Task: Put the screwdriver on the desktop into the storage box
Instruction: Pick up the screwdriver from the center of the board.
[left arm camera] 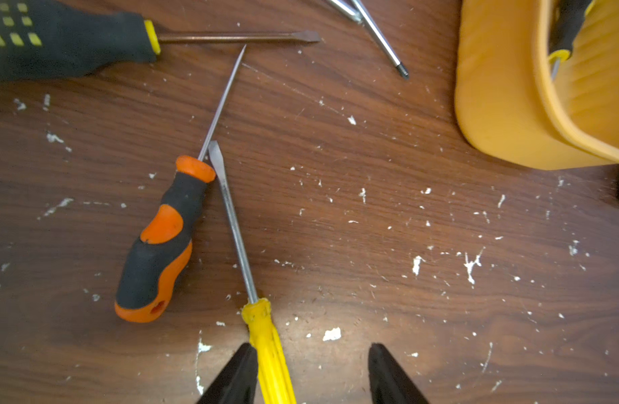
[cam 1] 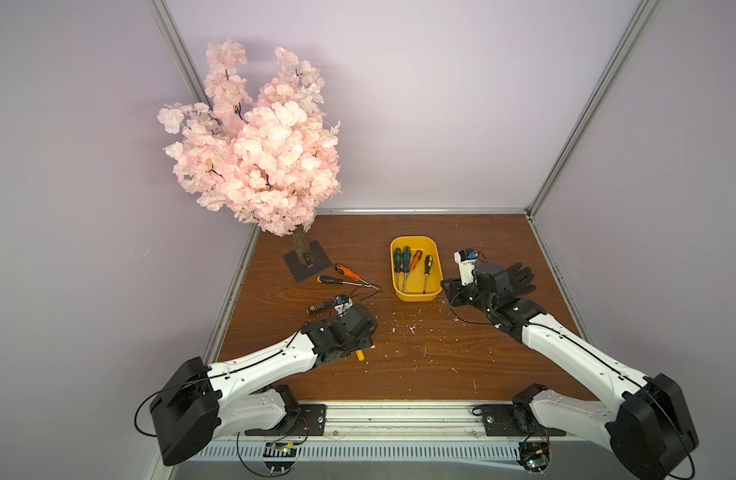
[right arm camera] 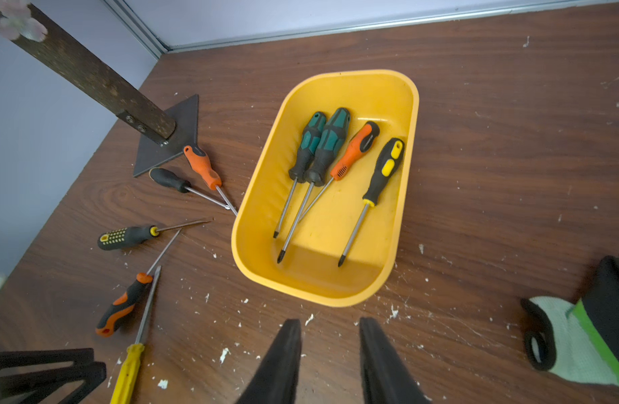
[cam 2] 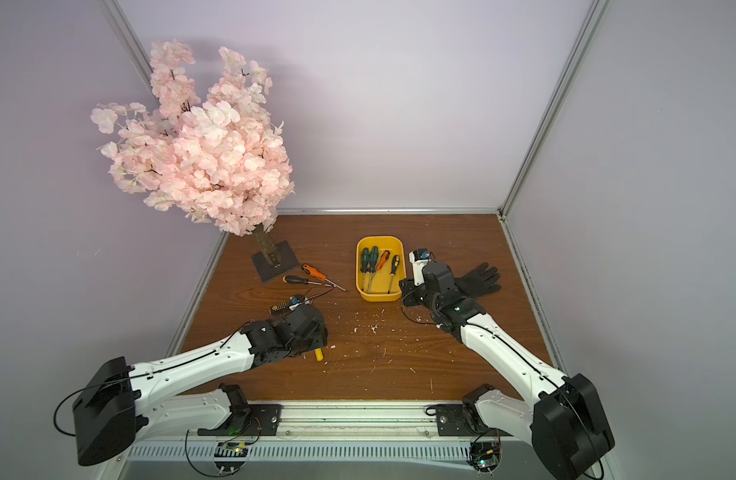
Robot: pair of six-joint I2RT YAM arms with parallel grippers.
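Note:
A yellow-handled screwdriver [left arm camera: 266,342] lies on the brown desktop [cam 1: 441,353], its handle below the fingers of my left gripper [left arm camera: 310,349]. The gripper is open: neither finger touches the handle yet. In both top views only the handle's end [cam 1: 360,355] [cam 2: 318,354] shows from under the left wrist. The yellow storage box [cam 1: 416,297] [right arm camera: 322,297] holds several screwdrivers. My right gripper [right arm camera: 330,325] hovers open and empty just short of the box's near end.
More screwdrivers lie on the desktop: an orange-black one [left arm camera: 161,245] beside the yellow one's shaft, a black one with yellow dots [cam 1: 320,306], and two near the tree base [cam 1: 308,266]. A black glove [cam 1: 520,276] lies right of the box.

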